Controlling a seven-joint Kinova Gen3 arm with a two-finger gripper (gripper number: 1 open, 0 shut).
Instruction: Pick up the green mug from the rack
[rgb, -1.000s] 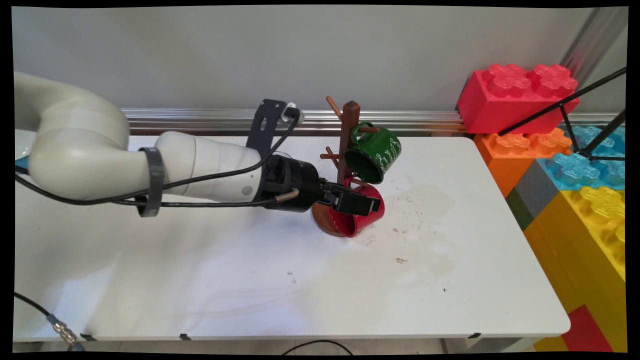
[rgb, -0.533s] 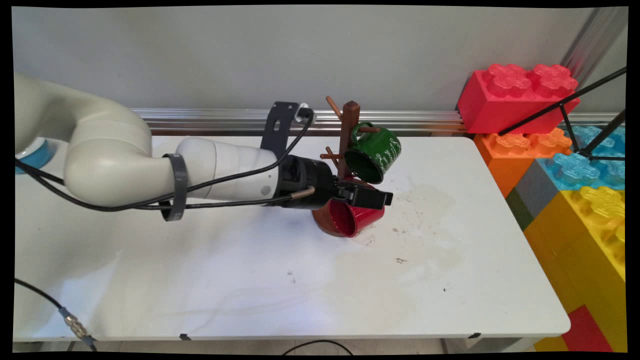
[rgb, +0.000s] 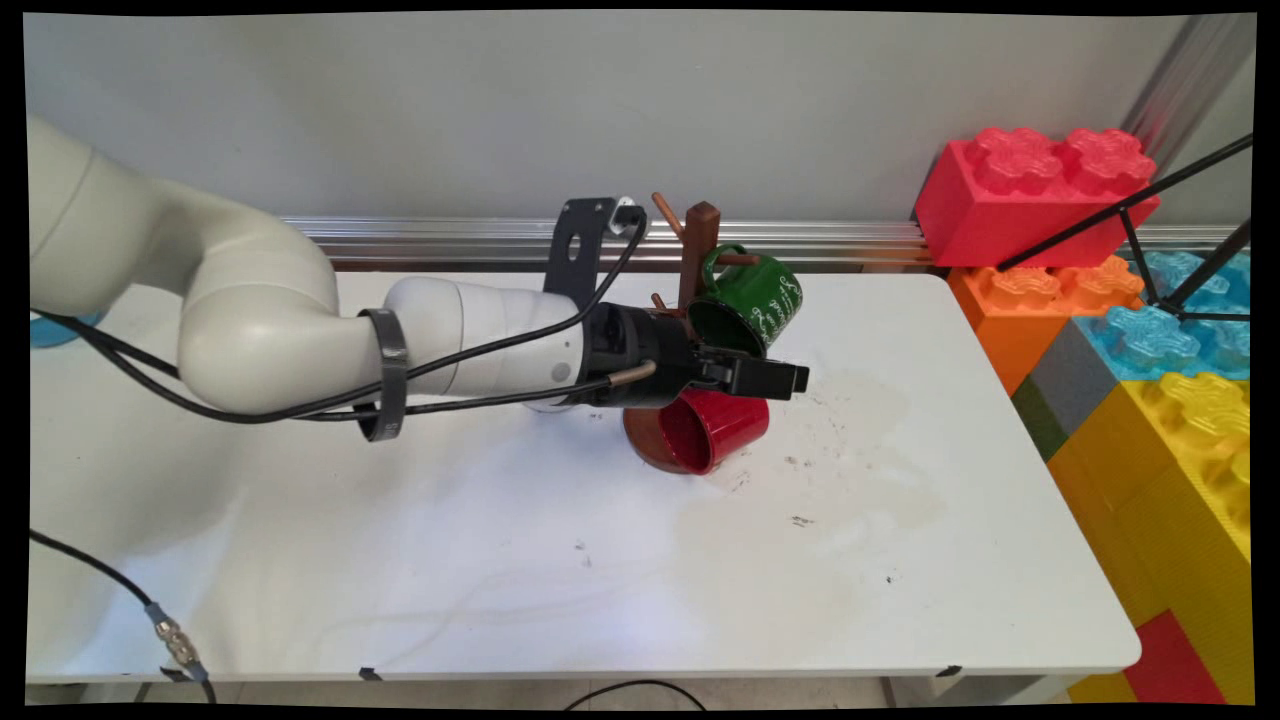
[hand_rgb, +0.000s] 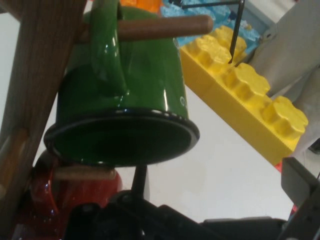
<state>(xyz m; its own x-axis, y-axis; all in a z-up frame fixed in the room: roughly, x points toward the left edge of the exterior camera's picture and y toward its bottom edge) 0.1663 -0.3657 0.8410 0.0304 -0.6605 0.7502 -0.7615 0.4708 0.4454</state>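
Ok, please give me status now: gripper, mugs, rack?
Gripper between the two mugs, holding neither. Green mug hangs on the rack. Red mug below, at the rack's foot.

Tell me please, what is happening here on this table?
The white arm reaches in from the left, and its black gripper is between two mugs on a wooden mug tree. The green mug hangs by its handle on an upper peg, just above the gripper. The red mug sits lower, at the tree's base. The gripper holds nothing visible.
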